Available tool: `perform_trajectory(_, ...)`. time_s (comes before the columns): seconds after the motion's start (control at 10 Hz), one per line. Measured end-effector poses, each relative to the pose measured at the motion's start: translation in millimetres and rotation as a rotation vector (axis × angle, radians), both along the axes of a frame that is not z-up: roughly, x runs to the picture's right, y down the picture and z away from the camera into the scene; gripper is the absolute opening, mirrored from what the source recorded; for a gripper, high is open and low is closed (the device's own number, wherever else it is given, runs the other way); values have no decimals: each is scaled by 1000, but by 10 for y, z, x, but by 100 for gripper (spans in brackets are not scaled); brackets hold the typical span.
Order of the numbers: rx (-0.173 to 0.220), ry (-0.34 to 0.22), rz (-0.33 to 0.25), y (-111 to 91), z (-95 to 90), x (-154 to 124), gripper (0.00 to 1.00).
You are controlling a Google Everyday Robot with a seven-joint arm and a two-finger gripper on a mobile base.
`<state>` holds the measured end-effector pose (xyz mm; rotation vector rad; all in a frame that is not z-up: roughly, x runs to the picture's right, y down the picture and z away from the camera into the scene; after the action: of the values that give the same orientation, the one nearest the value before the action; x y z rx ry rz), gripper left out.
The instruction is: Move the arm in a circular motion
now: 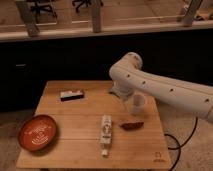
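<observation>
arm (165, 92): enters from right, bends at a bulbous joint over the right half of wooden table (75, 156). gripper (134, 103): hangs below that joint, well above the tabletop; open or closed, cannot tell. progress, as a judgement: somewhere in the sweep, one pose gives no read on how much circle is done or left. on table, near to far: orange bowl (37, 132), white bottle (105, 131) lying flat, reddish-brown item (131, 125), dark flat packet (72, 94). behind: dark wall, pale ledge (100, 30), office chairs (42, 7).

No readable text, small mark (159, 156) at table (75, 152) corner perhaps a logo, jaws beside white cup (138, 103)
</observation>
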<state>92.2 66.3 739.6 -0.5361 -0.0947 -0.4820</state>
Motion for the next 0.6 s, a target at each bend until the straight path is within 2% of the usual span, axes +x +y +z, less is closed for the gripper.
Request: perform_trajectory(0.6, -10, -29, -36, 33, 26, 18, 80)
